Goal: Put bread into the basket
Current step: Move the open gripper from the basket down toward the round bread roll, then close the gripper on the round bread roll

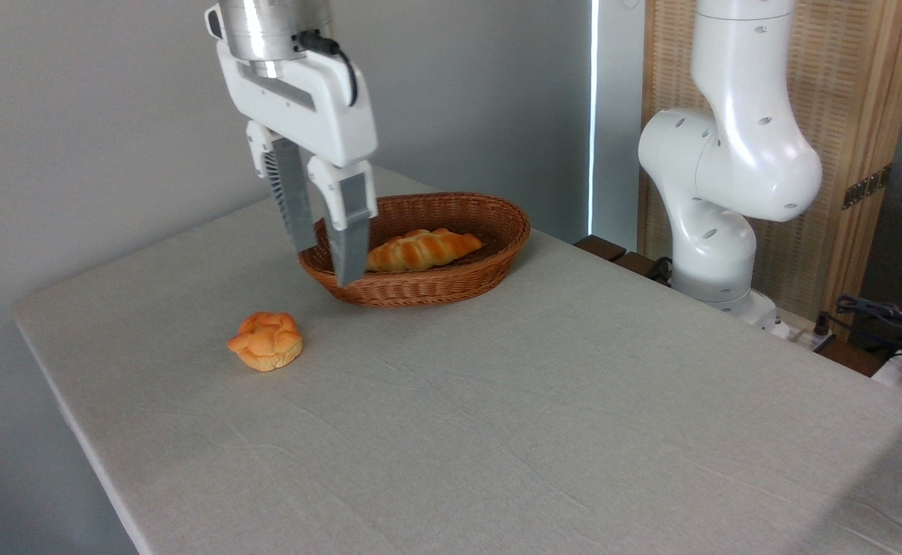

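The bread [266, 340], a small knobbly orange bun with a paler base, lies on the table left of centre. Behind it to the right stands the oval brown wicker basket [451, 287], with a longer braided golden loaf [422, 250] lying inside. My gripper [326, 266] hangs in the air in front of the basket's left end, fingers pointing down and open, nothing between them. It is above and to the right of the bun, well apart from it.
The table [543, 416] wears a pale grey cloth; its left edge runs close past the bun. The arm's white base [717, 254] stands at the back right, with cables [883, 316] beyond it. A grey wall rises behind.
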